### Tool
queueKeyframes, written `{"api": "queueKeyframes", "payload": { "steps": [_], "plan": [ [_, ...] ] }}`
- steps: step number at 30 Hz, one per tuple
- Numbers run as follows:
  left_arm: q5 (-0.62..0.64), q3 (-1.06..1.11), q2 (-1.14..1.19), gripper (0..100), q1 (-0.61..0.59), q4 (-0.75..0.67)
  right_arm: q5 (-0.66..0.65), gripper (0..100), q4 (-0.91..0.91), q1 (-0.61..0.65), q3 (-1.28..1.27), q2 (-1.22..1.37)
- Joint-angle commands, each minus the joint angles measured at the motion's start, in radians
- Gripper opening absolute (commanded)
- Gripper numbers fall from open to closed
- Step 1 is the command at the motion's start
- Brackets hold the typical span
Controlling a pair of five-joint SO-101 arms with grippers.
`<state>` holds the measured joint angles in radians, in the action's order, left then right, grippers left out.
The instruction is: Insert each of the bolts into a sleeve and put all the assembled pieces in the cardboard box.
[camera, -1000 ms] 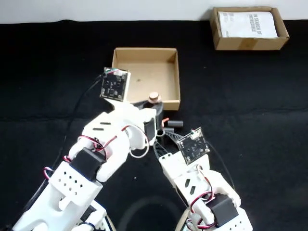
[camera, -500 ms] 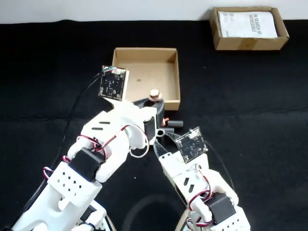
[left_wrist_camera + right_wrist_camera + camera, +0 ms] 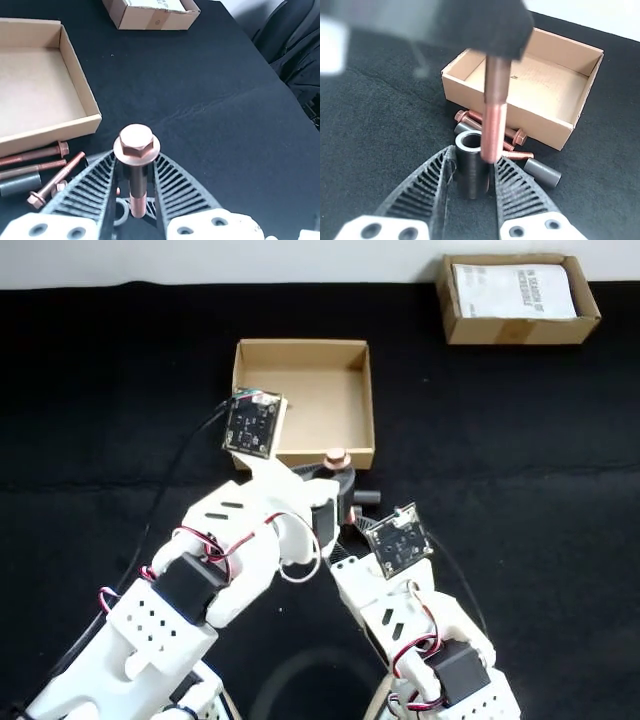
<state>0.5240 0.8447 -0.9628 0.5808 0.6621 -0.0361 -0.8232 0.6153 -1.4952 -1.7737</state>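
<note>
The left pincer (image 3: 136,161) is clamping a copper bolt (image 3: 136,144) by its shank and is holding it upright with the hexagon head on top. The right pincer (image 3: 472,156) is gripping a dark sleeve (image 3: 471,172), also upright, with the open end looking up. In the right wrist view the lower end of the bolt is hanging at the rim of the sleeve, a little to the side of the hole. I judge that it is not yet going inside, and I cannot tell if it is touching the rim. In the high view both pincers are meeting just at 6 o'clock from the cardboard box (image 3: 303,344), and I am not seeing any assembled piece lying in the part of the box that shows. Beside the front wall of the box several loose bolts (image 3: 35,155) and at least two loose sleeves (image 3: 542,172) are waiting on the black bench (image 3: 520,490). A second box with a paper sheet (image 3: 520,332) is standing well apart, at 1 o'clock. So the task is only beginning: the first insertion is in hand, and the other bolts, and all the placing, are remaining.
</note>
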Motion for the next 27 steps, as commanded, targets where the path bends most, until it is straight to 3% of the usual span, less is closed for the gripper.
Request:
{"api": "queueKeyframes", "payload": {
  "steps": [1,16,27],
  "plan": [
    [0.002,-0.015,-0.001,1,0.002,0.000,-0.008,0.8,0.019,-0.033,0.015,-0.007],
    [0.002,-0.084,0.008,1,-0.042,-0.006,-0.008,0.8,0.015,-0.077,0.015,-0.007],
    [0.000,0.036,0.007,1,-0.039,-0.152,-0.008,0.8,0.016,-0.081,0.016,-0.007]
  ]
}}
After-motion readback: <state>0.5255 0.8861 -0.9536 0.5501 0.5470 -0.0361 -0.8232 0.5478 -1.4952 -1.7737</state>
